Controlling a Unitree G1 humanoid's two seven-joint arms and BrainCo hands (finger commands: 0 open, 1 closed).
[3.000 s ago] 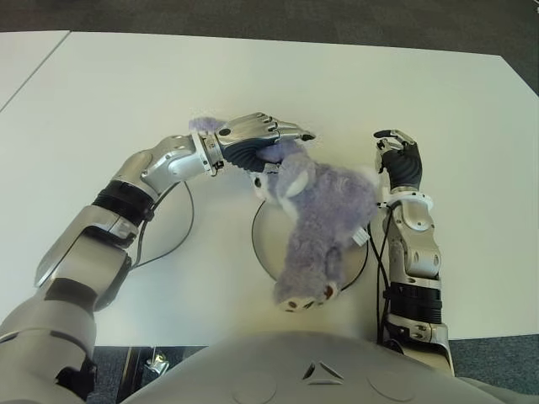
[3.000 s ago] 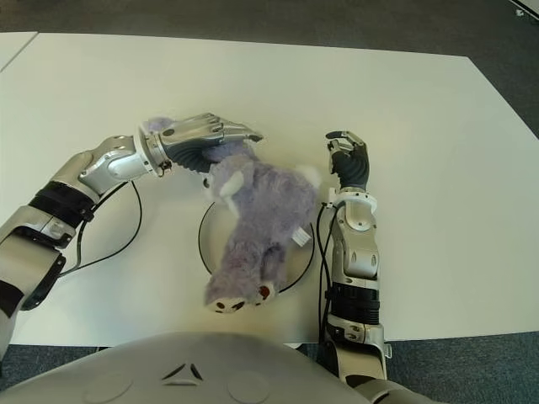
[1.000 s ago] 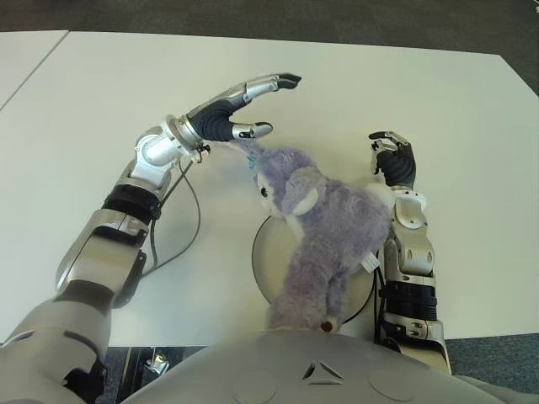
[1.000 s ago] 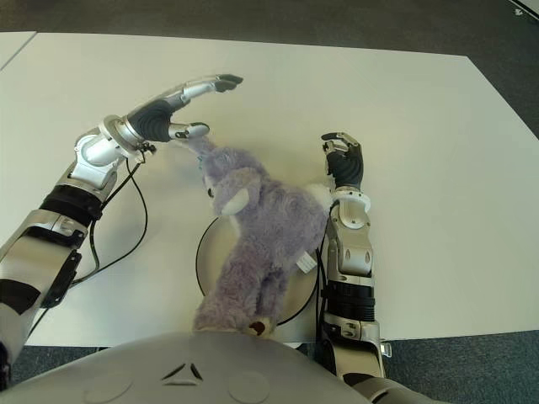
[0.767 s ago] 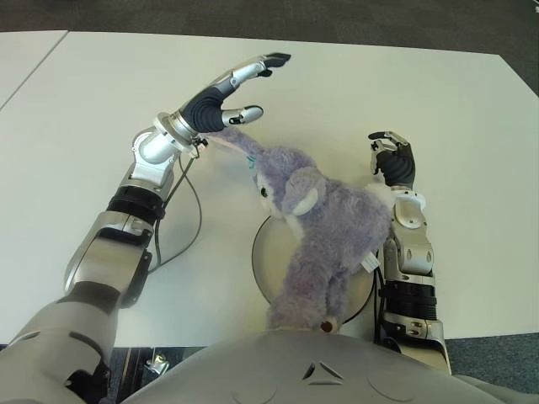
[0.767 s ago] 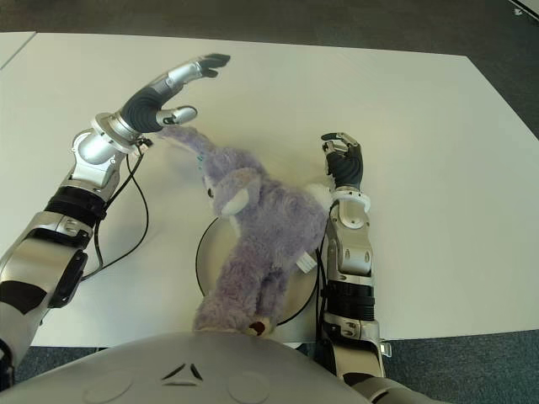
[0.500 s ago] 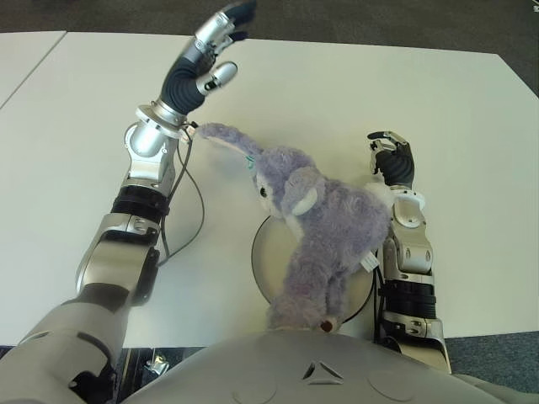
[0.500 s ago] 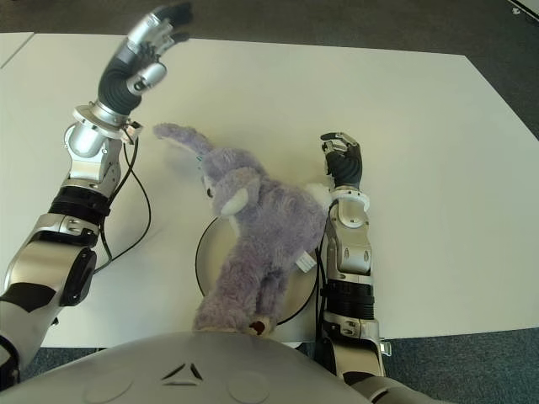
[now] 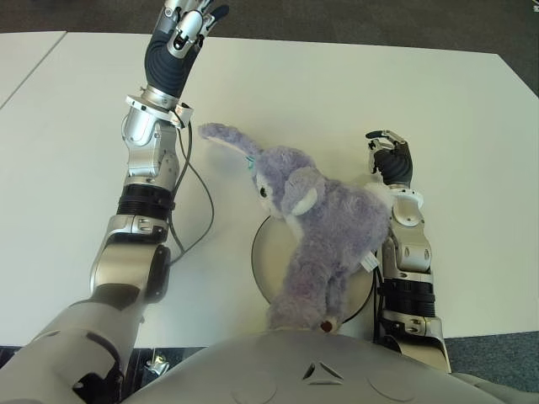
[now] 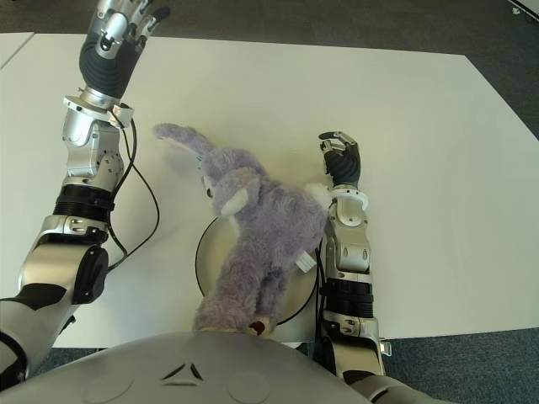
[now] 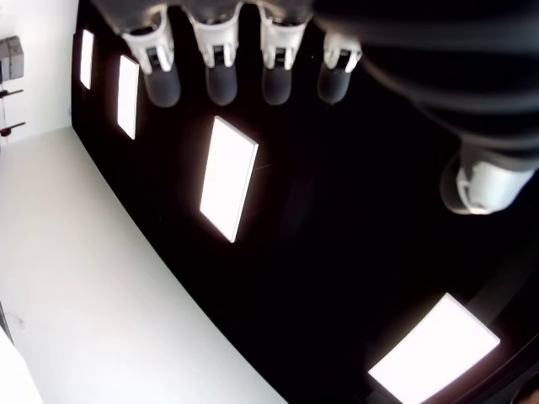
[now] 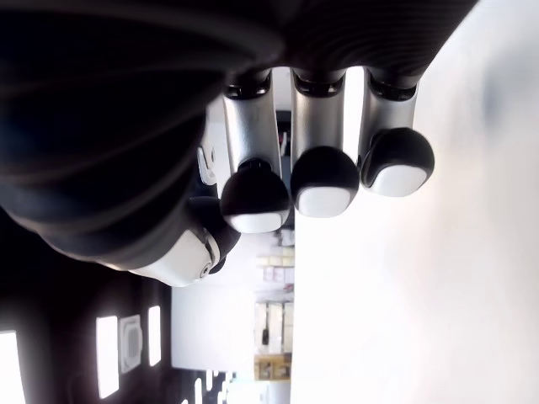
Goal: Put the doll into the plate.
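We see the doll (image 9: 324, 231) lying across the plate (image 9: 269, 252) near the table's (image 9: 472, 126) front edge. Left hand (image 9: 181, 25) raised, fingers spread, empty; right hand (image 9: 392, 160) curled, empty.

Three seconds ago the left hand (image 9: 184, 29) was closed on the doll (image 9: 324, 231) at its head, just beyond the plate (image 9: 268, 259). Now that hand has let go and is raised high, well away from the plate toward the far table edge, its fingers (image 11: 221, 77) loosely extended and empty. The doll has settled lower across the plate, its feet closer to the robot's body, and one long ear (image 9: 226, 138) now lies stretched out on the table (image 9: 337, 93) beyond the plate.
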